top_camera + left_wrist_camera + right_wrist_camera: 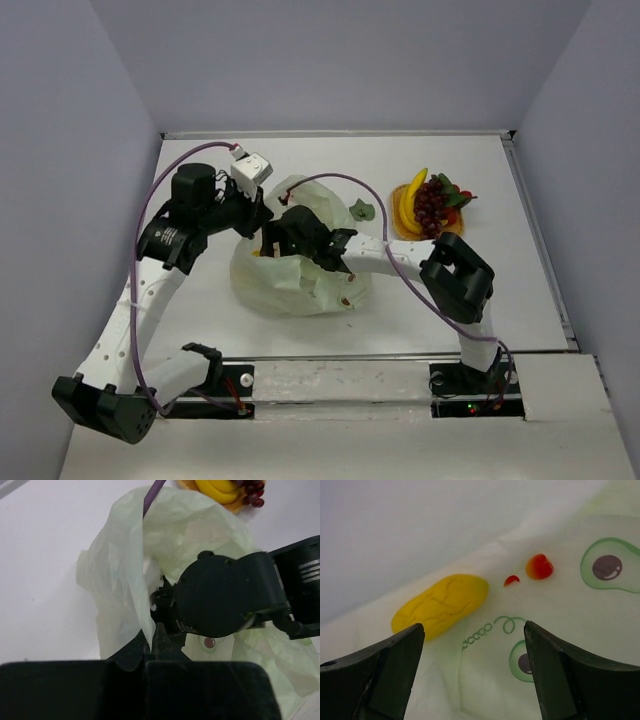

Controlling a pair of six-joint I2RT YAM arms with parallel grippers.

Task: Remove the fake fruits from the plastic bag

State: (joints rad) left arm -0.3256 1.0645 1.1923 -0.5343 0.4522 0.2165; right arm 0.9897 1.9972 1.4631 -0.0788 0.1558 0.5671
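The pale green plastic bag (pixel 290 275) lies crumpled at mid-table. My left gripper (pixel 151 637) is shut on the bag's edge (pixel 135 595) and holds the mouth up. My right gripper (pixel 470 630) is open inside the bag, its head (pixel 225 600) filling the mouth. A yellow oblong fruit (pixel 440 605) lies on the bag's inner floor just ahead and left of the right fingers, untouched. A small red-orange mark (pixel 540 566) shows beyond it. Yellow bananas (pixel 408 200) and a dark grape bunch (pixel 432 203) rest on the orange mat (pixel 403 228) at the back right.
A small green leaf piece (pixel 362 210) lies on the table between bag and mat. Grey walls close the table on the left, back and right. A purple cable (pixel 152 495) crosses above the bag.
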